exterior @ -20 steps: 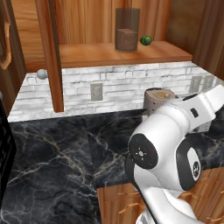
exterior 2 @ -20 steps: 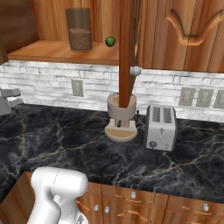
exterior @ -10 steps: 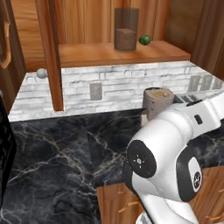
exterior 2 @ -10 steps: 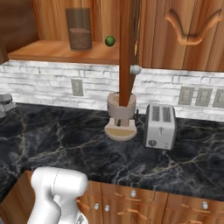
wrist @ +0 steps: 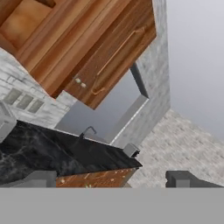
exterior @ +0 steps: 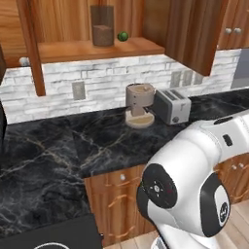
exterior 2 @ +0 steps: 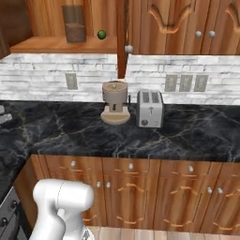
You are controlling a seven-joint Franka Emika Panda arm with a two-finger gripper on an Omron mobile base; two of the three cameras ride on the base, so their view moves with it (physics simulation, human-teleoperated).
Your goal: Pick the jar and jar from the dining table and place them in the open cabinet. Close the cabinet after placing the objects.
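The fingers (wrist: 42,178) are spread wide with nothing between them. The hand is turned away from the work and looks along the black marble worktop (wrist: 52,151) toward a pale window and a small tap at the far end. With the hand empty, this looks to me like a travelling stretch on the way to a pick. The thing to do well now is keep the arm (exterior: 194,189) tucked in and the fingers parted as they are. It should stay clear of the worktop edge and the drawer fronts until the base is square to the dining table. Only then should the hand come down over a jar, with one finger on each side of it and the jar centred in the gap.

The cabinet (exterior: 92,48) stands open, well above the fingers and off to their side, far from them. Its door (exterior 2: 122,37) hangs edge-on with a round knob, just above the coffee machine (exterior 2: 115,103) and the toaster (exterior 2: 150,108). On its shelf are a tall container with a brown lower half (exterior 2: 74,24) and, near it, a small green ball (exterior 2: 101,34). That container may be one jar already put away, but I cannot tell for sure. Where the other jar stands relative to the fingers I cannot tell either. Nothing terracotta lies between them or near them.
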